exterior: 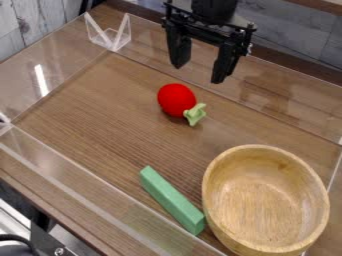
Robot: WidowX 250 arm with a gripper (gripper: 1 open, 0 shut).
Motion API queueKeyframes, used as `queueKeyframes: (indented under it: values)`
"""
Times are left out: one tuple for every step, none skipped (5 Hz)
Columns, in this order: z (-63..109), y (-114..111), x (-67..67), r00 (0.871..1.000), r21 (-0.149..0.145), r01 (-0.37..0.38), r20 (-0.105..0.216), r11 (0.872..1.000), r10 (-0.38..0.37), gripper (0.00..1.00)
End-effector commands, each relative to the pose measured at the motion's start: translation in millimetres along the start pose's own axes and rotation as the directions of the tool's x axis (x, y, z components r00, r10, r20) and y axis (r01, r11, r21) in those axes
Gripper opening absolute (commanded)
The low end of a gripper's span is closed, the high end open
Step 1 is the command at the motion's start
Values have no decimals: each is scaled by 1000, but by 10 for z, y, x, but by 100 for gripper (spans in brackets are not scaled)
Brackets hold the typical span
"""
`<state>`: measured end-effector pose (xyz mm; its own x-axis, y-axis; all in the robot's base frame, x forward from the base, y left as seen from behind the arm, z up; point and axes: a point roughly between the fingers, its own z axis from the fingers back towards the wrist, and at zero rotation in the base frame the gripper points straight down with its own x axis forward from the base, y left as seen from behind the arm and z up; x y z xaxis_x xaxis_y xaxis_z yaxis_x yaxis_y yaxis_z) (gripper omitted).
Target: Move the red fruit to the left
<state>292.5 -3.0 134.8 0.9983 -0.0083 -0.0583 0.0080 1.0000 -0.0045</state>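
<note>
In the single camera view, the small round matte red fruit [175,97] lay near the middle of the brown wood-grain counter [94,120], with its pale green leafy stub [197,114] pointing down and to the right in the picture. Above and behind it hung the black gripper [198,62], its fingers spread well apart and nothing between them; it was near the fruit but not touching it. A flat green rectangular block [173,199] lay toward the front edge, just beside a round light wooden bowl [265,200] at the lower right, both well apart from the fruit. Clear plastic walls [54,70] fenced the counter.

The fruit looked like a light, soft fabric toy, so weight was probably no concern. Its matte rounded skin seemed unlikely to slip or squirt out of a pinch, but it would probably roll if nudged. The safest hold appeared to be across the widest part of the red body, fingers on opposite sides, leaving the soft-looking leaf stub clear.
</note>
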Motion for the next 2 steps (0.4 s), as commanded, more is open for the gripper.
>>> queueKeyframes:
  values:
    - [-196, 2, 65, 999, -7, -37, -20, 999, 37, 100]
    - [-304, 264, 96, 992, -17, -123, 5, 992, 123, 100]
